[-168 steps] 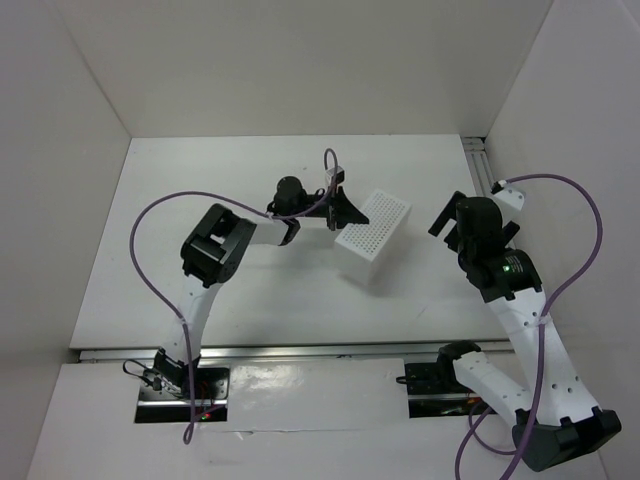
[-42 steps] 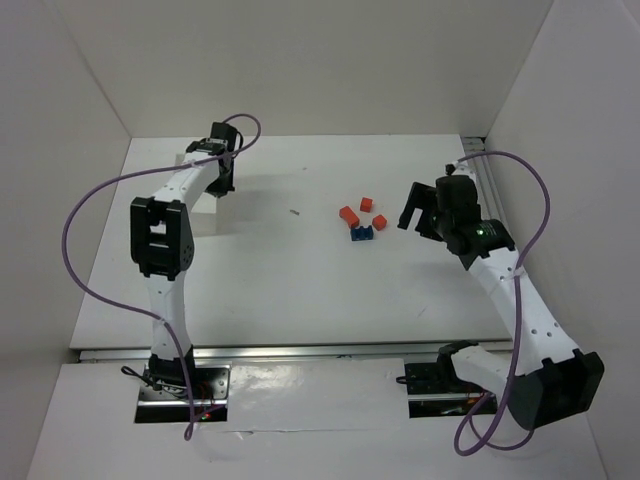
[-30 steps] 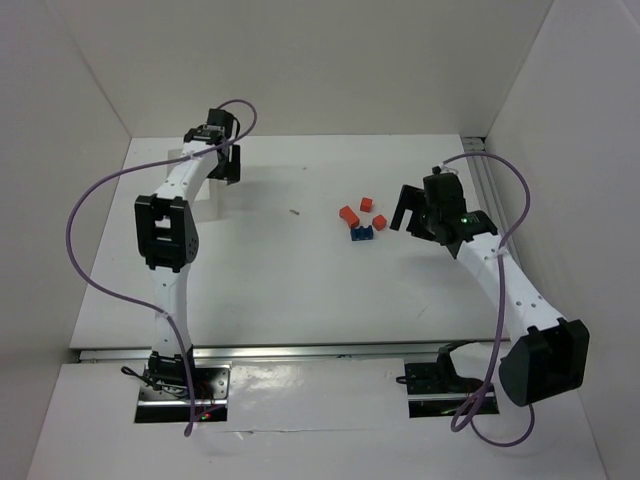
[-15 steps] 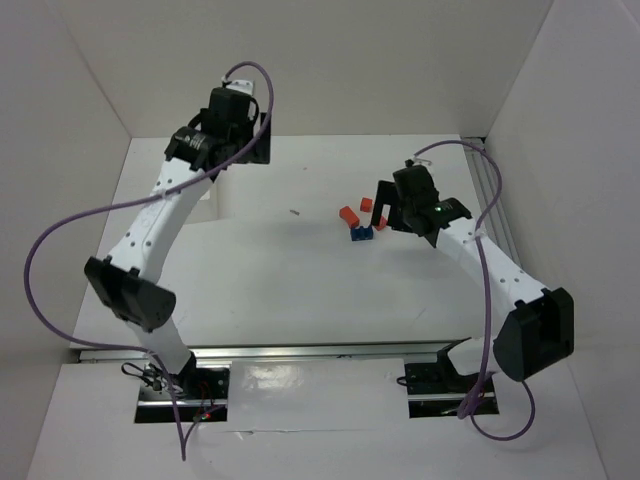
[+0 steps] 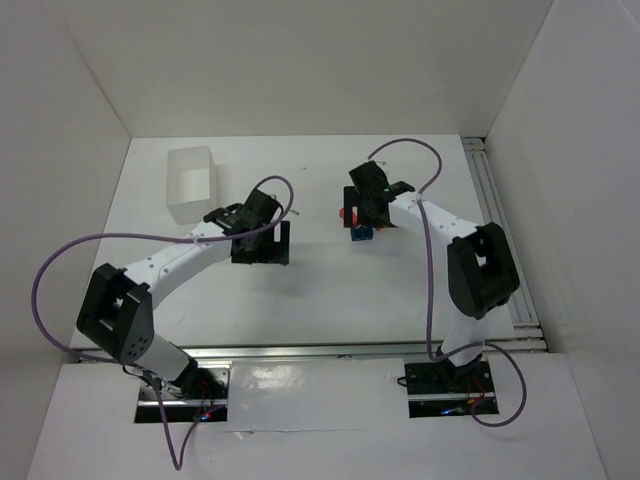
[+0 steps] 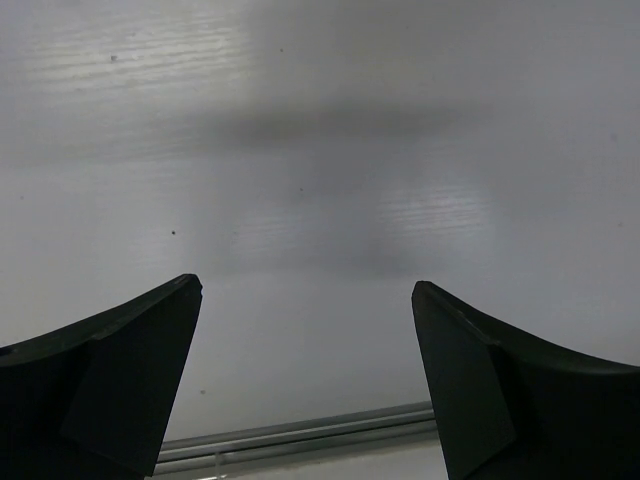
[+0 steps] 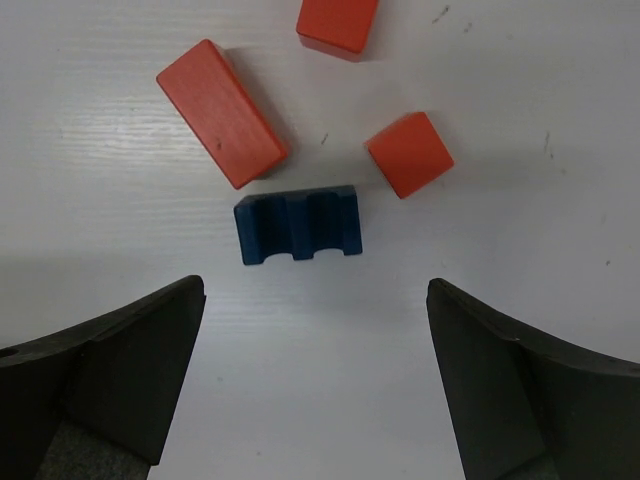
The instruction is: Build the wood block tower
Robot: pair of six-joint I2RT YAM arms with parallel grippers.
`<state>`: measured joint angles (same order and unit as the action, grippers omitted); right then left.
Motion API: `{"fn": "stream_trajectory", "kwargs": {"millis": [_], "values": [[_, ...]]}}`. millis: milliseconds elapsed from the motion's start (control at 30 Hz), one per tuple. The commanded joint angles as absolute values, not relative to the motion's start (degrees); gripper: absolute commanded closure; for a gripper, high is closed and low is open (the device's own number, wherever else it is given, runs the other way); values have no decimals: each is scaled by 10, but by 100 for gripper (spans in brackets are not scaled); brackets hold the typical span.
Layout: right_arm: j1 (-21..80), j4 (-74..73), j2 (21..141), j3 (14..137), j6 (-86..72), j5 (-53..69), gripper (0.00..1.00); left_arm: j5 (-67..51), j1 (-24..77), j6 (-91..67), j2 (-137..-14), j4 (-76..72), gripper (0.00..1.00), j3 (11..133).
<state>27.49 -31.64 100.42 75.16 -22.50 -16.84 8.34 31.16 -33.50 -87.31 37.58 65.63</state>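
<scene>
The blocks lie loose on the white table, none stacked. In the right wrist view a notched blue block [image 7: 298, 224] lies just ahead of my jaws, with a long red-orange block [image 7: 222, 112], a red-orange cube [image 7: 408, 153] and a third red-orange block [image 7: 338, 22] behind it. My right gripper [image 7: 316, 288] is open and holds nothing. From above it [image 5: 362, 208] hovers over the group, hiding most of it; the blue block [image 5: 361, 234] and one red-orange block [image 5: 345, 213] show. My left gripper [image 5: 262, 248] is open over bare table left of the blocks, and is also empty in its wrist view [image 6: 306, 288].
A white rectangular box [image 5: 192, 183] stands at the back left. White walls close in the table on three sides. A metal rail [image 5: 500, 240] runs along the right edge, and another [image 6: 300, 440] along the near edge.
The left arm swung down from the back-left corner to the table's middle, uncovering the white box. The right gripper moved left and now hangs over the blocks. The left gripper opened; the right stayed open.
</scene>
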Motion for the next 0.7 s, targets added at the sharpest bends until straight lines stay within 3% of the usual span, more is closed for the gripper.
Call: {"fn": "stream_trajectory", "kwargs": {"millis": [0,167,467,667], "values": [[283,-279,1041,816,-200,-171,1,60,317,-385,-811,297,0,637],[288,-253,1090,828,-159,-165,6,60,323,-392,-806,291,0,625],[288,-225,1151,870,-117,-131,28,71,328,-387,-837,291,0,625],[288,-219,1181,888,-112,-120,32,71,328,-387,-842,291,0,620]]}}
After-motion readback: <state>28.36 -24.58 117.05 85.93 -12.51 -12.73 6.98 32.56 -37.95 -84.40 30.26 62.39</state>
